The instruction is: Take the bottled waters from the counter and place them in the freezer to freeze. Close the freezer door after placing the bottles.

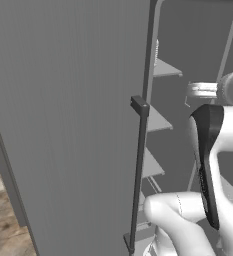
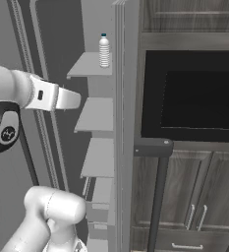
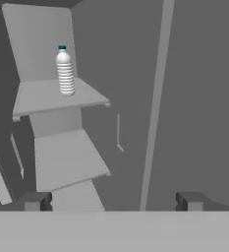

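**A:** Where's your bottle right now?

**B:** You've got one small clear ribbed plastic bottle with a teal cap [image 3: 64, 73] standing upright on an upper grey shelf [image 3: 42, 98] inside the freezer's narrow grey compartment [image 2: 99, 123]. From your right base camera it sits near the shelf's right side, close to the compartment's edge [image 2: 104, 50].

**A:** And the two-finger gripper?

**B:** Your gripper [image 3: 113, 201] is released, its two dark fingertips [image 3: 35, 201] spread wide with nothing between them. It hangs apart from the bottle, looking up at that shelf from below, with more bare shelves stepping down beneath it.

**A:** The door?

**B:** You still have the tall matte-grey freezer door [image 1: 68, 125] standing open, swung out on your left, its long dark vertical bar handle [image 1: 139, 170] along the near edge. The white arm [image 2: 32, 93] reaches into the opening.

**A:** Anything beside it?

**B:** On your right you see the black built-in microwave [image 2: 192, 96] over dark wood cabinet doors with silver handles [image 2: 194, 206]
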Motion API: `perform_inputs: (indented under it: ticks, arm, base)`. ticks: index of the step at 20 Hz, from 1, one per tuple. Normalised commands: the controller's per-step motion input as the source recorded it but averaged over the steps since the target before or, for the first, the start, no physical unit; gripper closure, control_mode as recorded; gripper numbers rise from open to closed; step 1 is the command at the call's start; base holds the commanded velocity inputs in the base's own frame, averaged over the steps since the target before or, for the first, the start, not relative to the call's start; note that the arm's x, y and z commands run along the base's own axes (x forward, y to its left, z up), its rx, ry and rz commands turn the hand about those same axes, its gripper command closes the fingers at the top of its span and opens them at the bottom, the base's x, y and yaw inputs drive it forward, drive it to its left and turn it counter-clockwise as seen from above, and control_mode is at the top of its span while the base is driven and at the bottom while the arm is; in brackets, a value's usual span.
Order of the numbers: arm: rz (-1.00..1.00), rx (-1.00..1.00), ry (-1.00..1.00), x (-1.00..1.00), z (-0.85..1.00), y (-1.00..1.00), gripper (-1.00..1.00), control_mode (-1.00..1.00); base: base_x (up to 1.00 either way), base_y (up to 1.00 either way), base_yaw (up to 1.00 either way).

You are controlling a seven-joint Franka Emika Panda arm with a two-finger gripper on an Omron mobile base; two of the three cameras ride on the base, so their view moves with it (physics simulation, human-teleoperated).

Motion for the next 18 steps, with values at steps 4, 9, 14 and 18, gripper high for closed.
perform_inputs:
  ticks: [4,9,14,18]
  arm:
    - [0.10,0.02,0.19,-0.45,-0.39,0.33,-1.00,-1.00]
    - [0.06,0.01,0.23,-0.35,-0.12,0.40,-1.00,-1.00]
    - [0.01,0.00,0.23,-0.24,0.00,0.36,-1.00,-1.00]
    - [0.01,0.00,0.25,-0.17,0.00,0.38,-1.00,-1.00]
  base:
    - [0.00,0.00,0.00]
    - [0.00,0.00,0.00]
    - [0.00,0.00,0.00]
    - [0.00,0.00,0.00]
